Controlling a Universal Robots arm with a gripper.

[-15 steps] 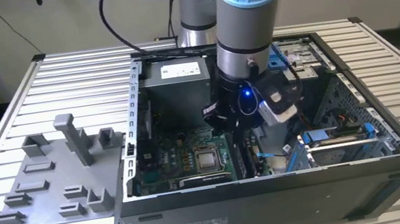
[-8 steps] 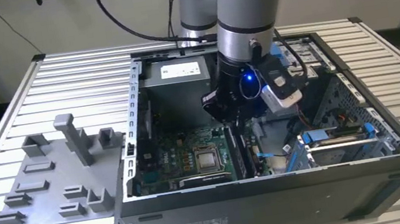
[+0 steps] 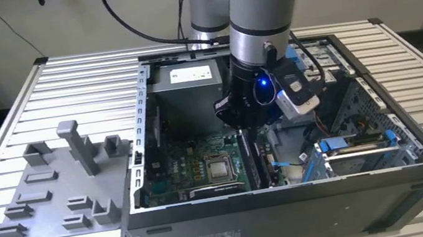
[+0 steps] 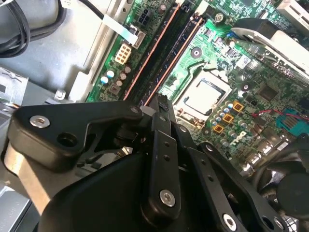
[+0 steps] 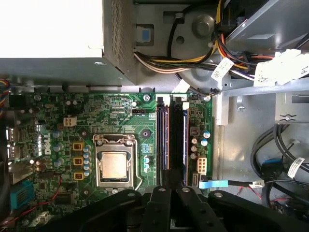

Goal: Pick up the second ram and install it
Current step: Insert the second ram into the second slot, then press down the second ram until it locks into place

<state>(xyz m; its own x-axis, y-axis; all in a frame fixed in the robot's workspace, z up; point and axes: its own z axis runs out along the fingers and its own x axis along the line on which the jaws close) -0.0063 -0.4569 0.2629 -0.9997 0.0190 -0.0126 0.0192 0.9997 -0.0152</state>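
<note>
In both wrist views the gripper (image 5: pixel 173 191) hangs right over the black memory slots (image 5: pixel 172 137) of the green motherboard (image 5: pixel 120 130), beside the processor socket (image 5: pixel 115 166); its jaws look drawn narrow, but whether they hold the second ram cannot be told. Farther off, grey holder blocks (image 3: pixel 54 186) sit near the tabletop's (image 3: pixel 73 89) edge on the exterior view's left.

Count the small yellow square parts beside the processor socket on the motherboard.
3. The yellow square parts stand in one row beside the processor socket: one end part, the middle part, the other end part. More may be hidden.
</note>
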